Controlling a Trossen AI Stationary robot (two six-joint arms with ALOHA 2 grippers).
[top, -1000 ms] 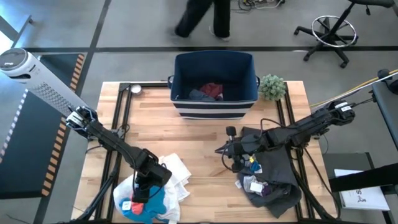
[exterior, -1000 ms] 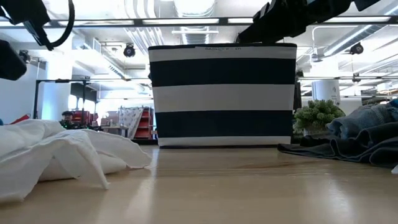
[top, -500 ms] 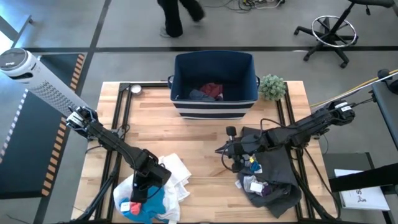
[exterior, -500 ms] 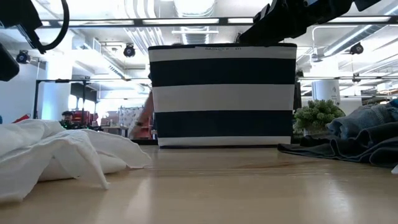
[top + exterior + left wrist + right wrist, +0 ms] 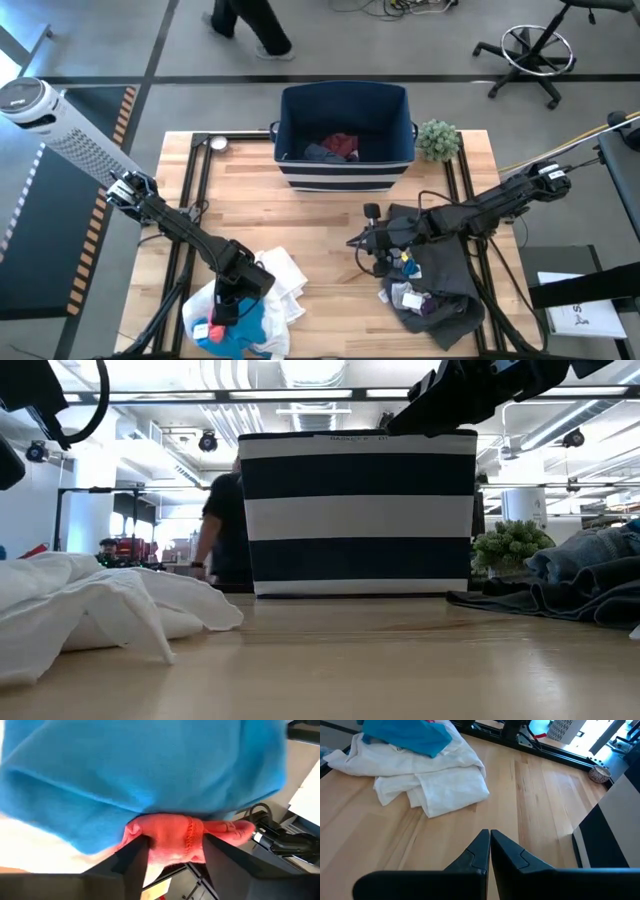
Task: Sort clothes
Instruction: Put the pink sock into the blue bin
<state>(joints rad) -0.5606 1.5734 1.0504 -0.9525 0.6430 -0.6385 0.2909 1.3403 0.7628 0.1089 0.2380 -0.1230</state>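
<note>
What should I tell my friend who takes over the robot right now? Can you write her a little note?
Left gripper: opening around the red piece, under the teal-blue garment on the white garment at the table's front left.
Right gripper: shut, empty, above bare wood mid-table.
Done: red and grey pieces lie in the striped navy bin.
Left: the white pile, plus the dark grey garment with small pieces at the front right.

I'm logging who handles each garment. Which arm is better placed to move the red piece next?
Left. The left gripper already straddles the red piece beside the teal-blue piece. The right gripper hovers shut over bare table, away from that pile.
</note>
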